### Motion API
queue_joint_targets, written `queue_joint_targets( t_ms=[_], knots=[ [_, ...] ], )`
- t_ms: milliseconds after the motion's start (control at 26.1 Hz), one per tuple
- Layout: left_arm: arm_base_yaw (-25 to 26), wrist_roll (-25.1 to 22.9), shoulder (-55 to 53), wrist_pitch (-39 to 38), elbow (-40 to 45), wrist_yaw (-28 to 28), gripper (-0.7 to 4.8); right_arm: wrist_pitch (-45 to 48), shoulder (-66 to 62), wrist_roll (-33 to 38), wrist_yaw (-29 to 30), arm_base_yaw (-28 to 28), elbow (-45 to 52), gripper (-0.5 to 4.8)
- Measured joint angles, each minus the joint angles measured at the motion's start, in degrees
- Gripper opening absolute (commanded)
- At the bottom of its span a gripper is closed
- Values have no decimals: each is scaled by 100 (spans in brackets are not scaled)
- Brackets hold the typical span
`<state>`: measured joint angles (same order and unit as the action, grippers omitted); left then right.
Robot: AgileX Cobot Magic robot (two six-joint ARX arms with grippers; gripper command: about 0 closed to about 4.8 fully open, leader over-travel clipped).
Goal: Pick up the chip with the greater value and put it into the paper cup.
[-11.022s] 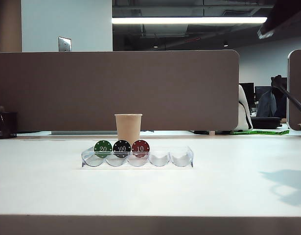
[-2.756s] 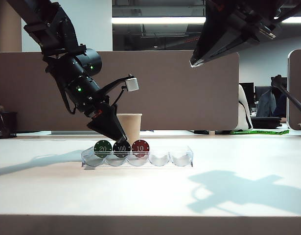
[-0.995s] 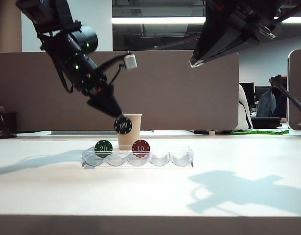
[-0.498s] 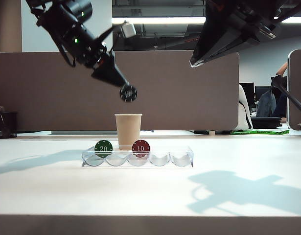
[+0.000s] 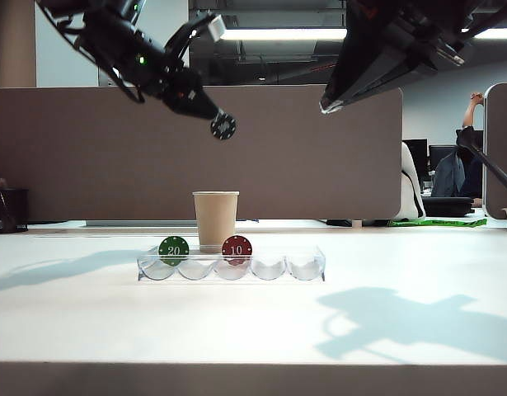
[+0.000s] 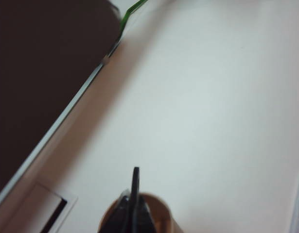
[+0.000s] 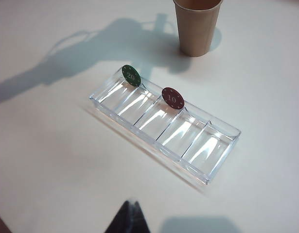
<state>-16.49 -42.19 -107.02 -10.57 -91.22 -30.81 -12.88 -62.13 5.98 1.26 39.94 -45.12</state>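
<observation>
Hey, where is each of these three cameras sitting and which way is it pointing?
Exterior: low at the table's front edge, facing the cup, tray and partition; both arms show overhead, the left gripper holding the black chip.
Left wrist: on the left arm, looking down past its shut fingers at the cup below.
Right wrist: on the right arm, above the tray; right gripper shut.
Shared: the cup appears in all three.

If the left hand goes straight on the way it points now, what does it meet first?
Probably the cup: in the wrist view the left hand, shut on the chip, aims at its mouth. Depth is unclear.
</observation>
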Motion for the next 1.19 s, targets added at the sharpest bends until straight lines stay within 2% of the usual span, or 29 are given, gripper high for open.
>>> queue_joint_targets(
  t_ms=[77, 268, 536, 612, 689, 765, 957, 1186],
  knots=[
    [107, 273, -162, 94, -2, 24, -6, 0, 0, 0, 0, 0, 0, -5],
    [162, 590, -339, 129, 2, 46, -6, 2, 0, 0, 2, 2, 0, -5],
    [199, 1252, -629, 798, 0, -20, -6, 13, 0, 0, -2, 2, 0, -5],
    [197, 1322, -634, 802, 0, -26, -6, 22, 0, 0, -33, 2, 0, -5],
    [184, 1355, -629, 807, 0, -50, -6, 269, -17, -4, -391, 2, 0, -5],
    [184, 1357, -629, 748, 0, -50, -6, 610, -77, -7, -509, -7, 0, -5],
    [214, 1373, -629, 372, 0, -39, -6, 920, -70, -7, -516, -4, 0, -5],
    [243, 1373, -629, 278, 0, 13, -6, 898, -70, -7, -516, -2, 0, -5]
  ],
)
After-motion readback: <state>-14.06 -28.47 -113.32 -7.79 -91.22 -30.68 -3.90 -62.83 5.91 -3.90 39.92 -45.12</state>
